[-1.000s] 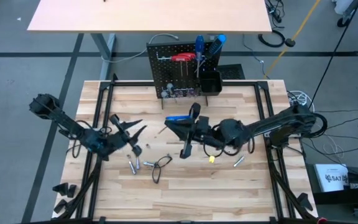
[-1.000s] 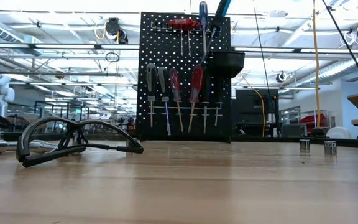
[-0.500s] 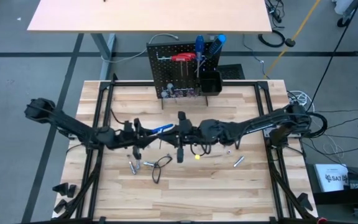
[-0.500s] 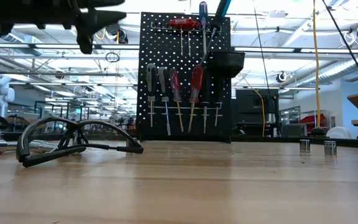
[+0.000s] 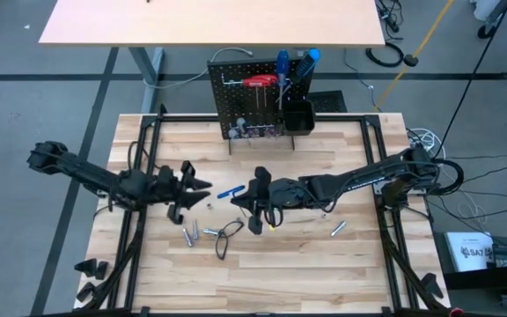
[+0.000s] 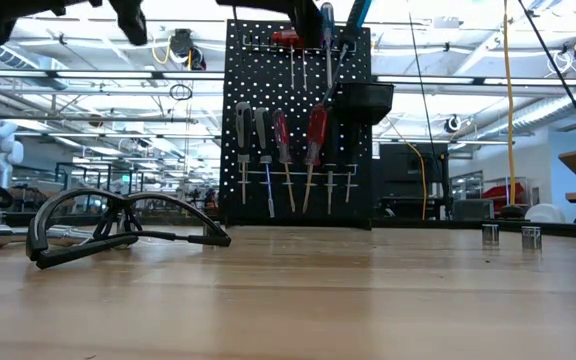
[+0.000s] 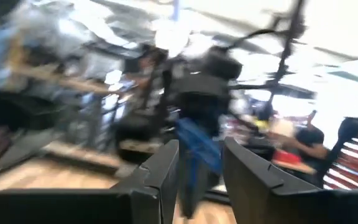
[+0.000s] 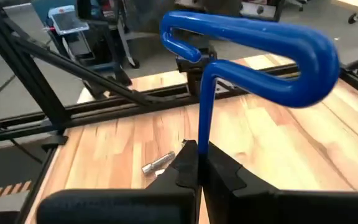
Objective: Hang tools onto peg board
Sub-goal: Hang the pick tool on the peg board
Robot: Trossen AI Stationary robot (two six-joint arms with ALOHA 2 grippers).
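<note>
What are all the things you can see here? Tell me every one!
peg board: one, black, upright at the table's far edge.
hung screwdrivers: about seven, red, grey and blue handles, on the board's hooks.
bin: one, black, fixed to the board.
T-handle key: one, blue, held above the table's middle.
safety glasses: one pair, black, lying on the table.
silver bits: a few, silver, loose near the safety glasses.
table: one, light wood, under everything.
left tool: one, dark, open, facing the key.
right tool: one, dark, shut on the key's thin shaft.
</note>
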